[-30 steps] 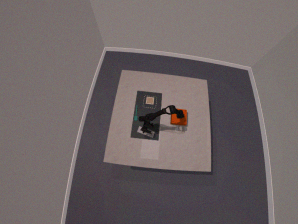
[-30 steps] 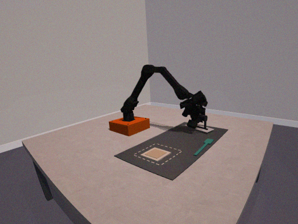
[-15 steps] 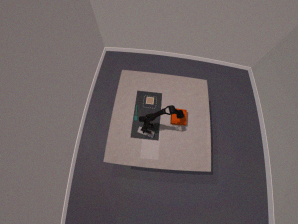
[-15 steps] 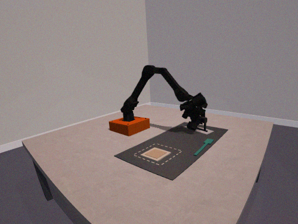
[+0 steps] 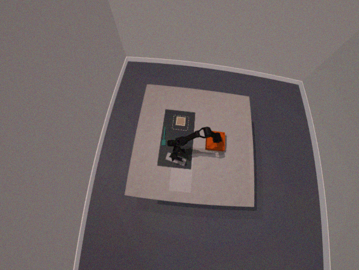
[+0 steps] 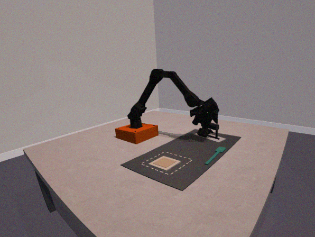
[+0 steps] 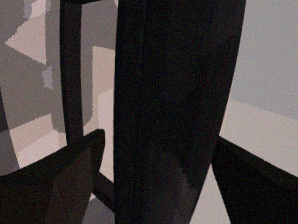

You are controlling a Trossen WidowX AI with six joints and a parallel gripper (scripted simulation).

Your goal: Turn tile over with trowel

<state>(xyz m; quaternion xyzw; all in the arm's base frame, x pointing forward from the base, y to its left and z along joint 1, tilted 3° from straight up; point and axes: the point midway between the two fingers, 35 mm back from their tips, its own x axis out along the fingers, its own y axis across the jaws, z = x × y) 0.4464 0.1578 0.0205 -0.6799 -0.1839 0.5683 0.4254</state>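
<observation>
Tile (image 5: pixel 181 121) (image 6: pixel 165 162) lies flat inside the dashed outline (image 5: pixel 188 123) (image 6: pixel 182 168), though I can't tell whether its marked side faces down. Over at the mat's other end, the gripper (image 5: pixel 177 157) (image 6: pixel 209 136) (image 7: pixel 158 139) stands parted above a pale flat piece (image 5: pixel 168 158) (image 6: pixel 220 139), seemingly the trowel's blade, so letting go looks like the step in hand. Best spread the fingers fully, then lift straight off, lest one drag the tool along
</observation>
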